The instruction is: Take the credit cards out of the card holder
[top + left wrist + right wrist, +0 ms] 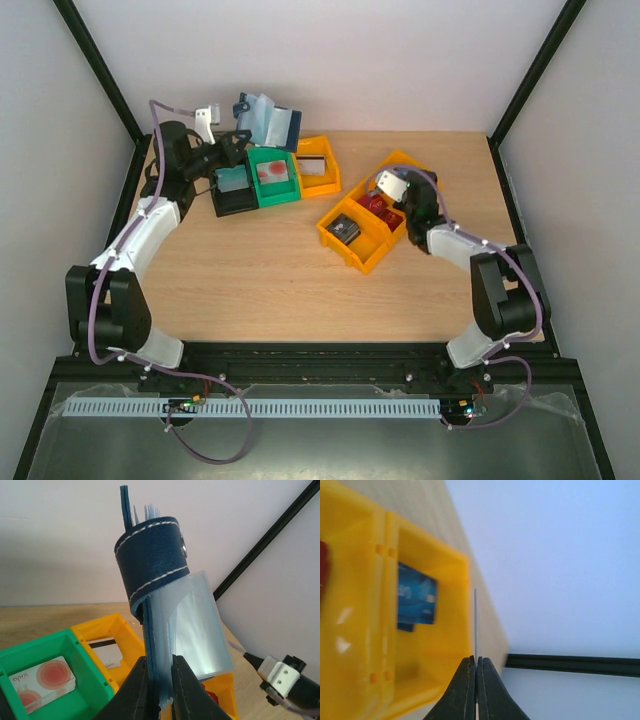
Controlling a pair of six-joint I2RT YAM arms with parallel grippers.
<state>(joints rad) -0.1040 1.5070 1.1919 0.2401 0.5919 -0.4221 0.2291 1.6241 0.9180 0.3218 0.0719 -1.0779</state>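
Note:
My left gripper (160,680) is shut on the card holder (152,555), a navy folded wallet with white stitching. It stands upright in the air, with clear plastic sleeves (200,630) fanning out to the right. From above, the card holder (268,120) hangs over the back-left bins, at my left gripper (240,138). My right gripper (476,662) is shut on a thin credit card (475,625) seen edge-on, above a yellow bin (455,630). A blue card (416,602) lies in that bin. From above, my right gripper (388,192) is over the yellow bins on the right.
A black bin (232,205), a green bin (273,195) and a yellow bin (318,185) stand in a row at the back left, each with a card. Three joined yellow bins (365,255) sit right of centre, with a dark card and red items. Black frame posts rise at the sides.

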